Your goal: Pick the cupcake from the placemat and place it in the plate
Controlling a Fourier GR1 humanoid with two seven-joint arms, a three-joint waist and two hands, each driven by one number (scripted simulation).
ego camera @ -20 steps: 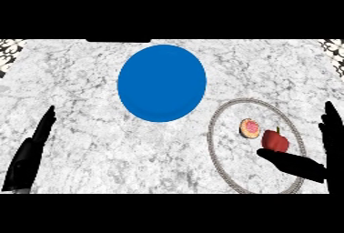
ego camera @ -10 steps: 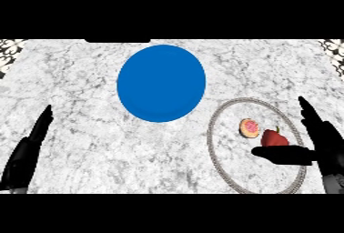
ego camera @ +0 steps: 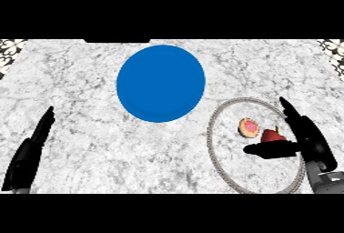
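Note:
A small cupcake (ego camera: 249, 127) with pink frosting lies on a round marble-patterned placemat (ego camera: 222, 154) with a grey rim, at the right. A red fruit with a green stem (ego camera: 271, 135) sits just right of the cupcake. My right hand (ego camera: 306, 136) is over the placemat's right side. Its fingers point away from me and to the left, and its thumb (ego camera: 269, 149) sticks out leftward just below the red fruit. The hand is open and holds nothing. The blue plate (ego camera: 160, 83) lies at the upper middle with nothing on it. My left hand (ego camera: 28, 154) rests open at the left edge.
The counter top (ego camera: 87, 113) is white-grey marble. Dark patterned corners show at the far left and far right of the back edge.
My right hand has moved left and a little away from me, closer to the red fruit and the cupcake. The left hand, cupcake and plate have not moved.

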